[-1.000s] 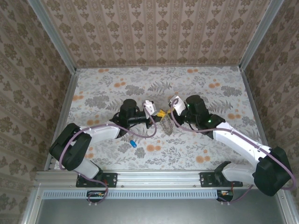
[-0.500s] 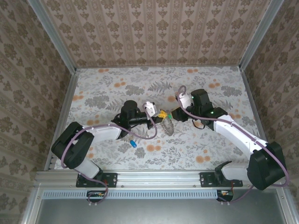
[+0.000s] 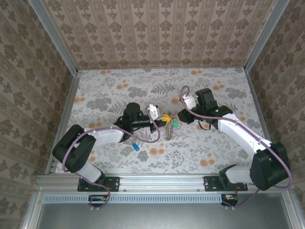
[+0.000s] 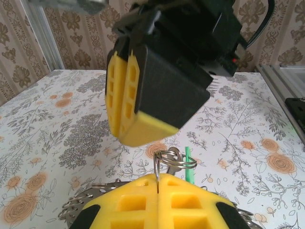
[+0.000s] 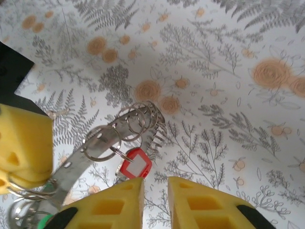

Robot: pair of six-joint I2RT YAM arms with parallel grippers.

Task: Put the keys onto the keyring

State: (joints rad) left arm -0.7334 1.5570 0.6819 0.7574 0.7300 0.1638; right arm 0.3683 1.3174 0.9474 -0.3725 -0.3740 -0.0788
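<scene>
My left gripper [image 3: 163, 117] is shut on the thin wire of the keyring [image 4: 157, 168], which it holds above the table; in its wrist view the pads [image 4: 138, 200] meet around the wire. A small split ring with a green key [image 4: 187, 164] hangs on it. My right gripper [image 3: 180, 116] stands just right of it, its pads [image 5: 119, 202] a narrow gap apart with nothing between them. A red key [image 5: 136, 168] and several small rings dangle from the keyring's metal band [image 5: 90, 151]. A blue key [image 3: 136, 146] lies on the table.
The floral table [image 3: 214, 148] is walled on three sides by patterned panels. An aluminium rail [image 3: 157, 180] carrying both arm bases runs along the near edge. My left gripper's yellow pad [image 5: 24, 145] shows at the left of the right wrist view.
My right gripper has opened and drawn back to the right, away from the left gripper. The green key now hangs at the keyring. The left gripper has stayed shut and hardly moved.
</scene>
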